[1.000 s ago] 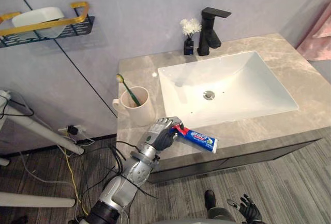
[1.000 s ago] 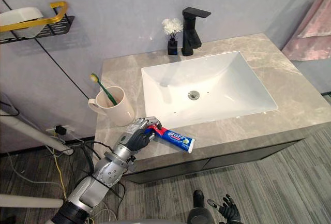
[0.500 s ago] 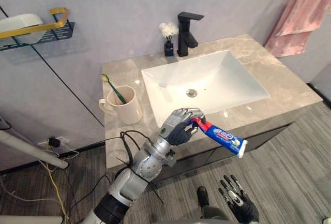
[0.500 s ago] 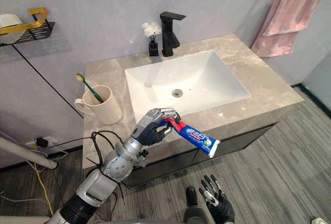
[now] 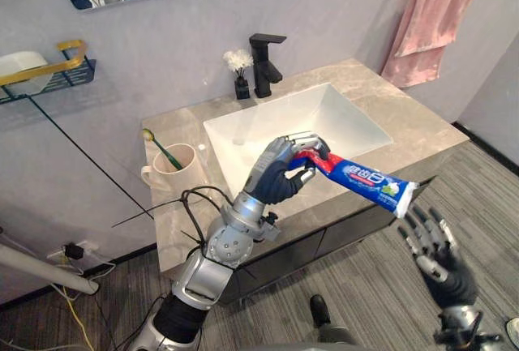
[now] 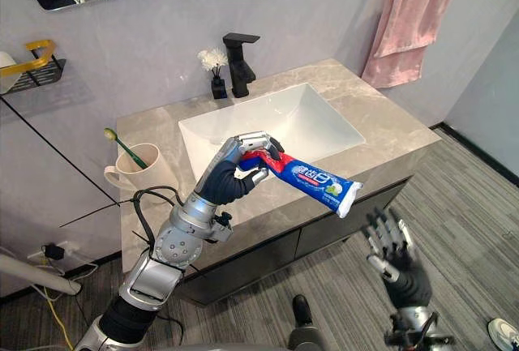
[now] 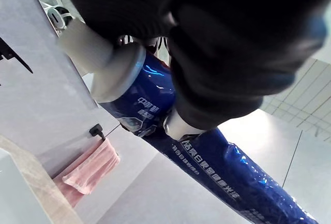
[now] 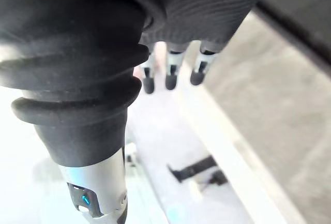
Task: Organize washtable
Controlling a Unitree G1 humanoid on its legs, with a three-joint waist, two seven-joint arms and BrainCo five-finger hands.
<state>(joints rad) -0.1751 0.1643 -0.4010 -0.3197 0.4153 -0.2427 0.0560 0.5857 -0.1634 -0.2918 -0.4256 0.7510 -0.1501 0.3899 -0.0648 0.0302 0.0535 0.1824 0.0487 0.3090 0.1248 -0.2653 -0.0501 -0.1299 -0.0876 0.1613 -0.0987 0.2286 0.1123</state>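
Status: in progress. The left hand [image 5: 280,174] has its fingers curled round the red end of the toothpaste tube [image 5: 365,182] and holds it in the air over the front edge of the bench [image 5: 409,128]. Handover is not yet done, probably to the right hand. The right hand [image 5: 434,250], fingers spread, hangs below the tube's free end. Tube: long, flat, blue and red, sloping down away from the hand.

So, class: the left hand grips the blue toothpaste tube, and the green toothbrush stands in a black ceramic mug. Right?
No: the left eye view shows a cream ceramic mug, not black. The left hand grips the blue toothpaste tube, and the green toothbrush stands in the mug.
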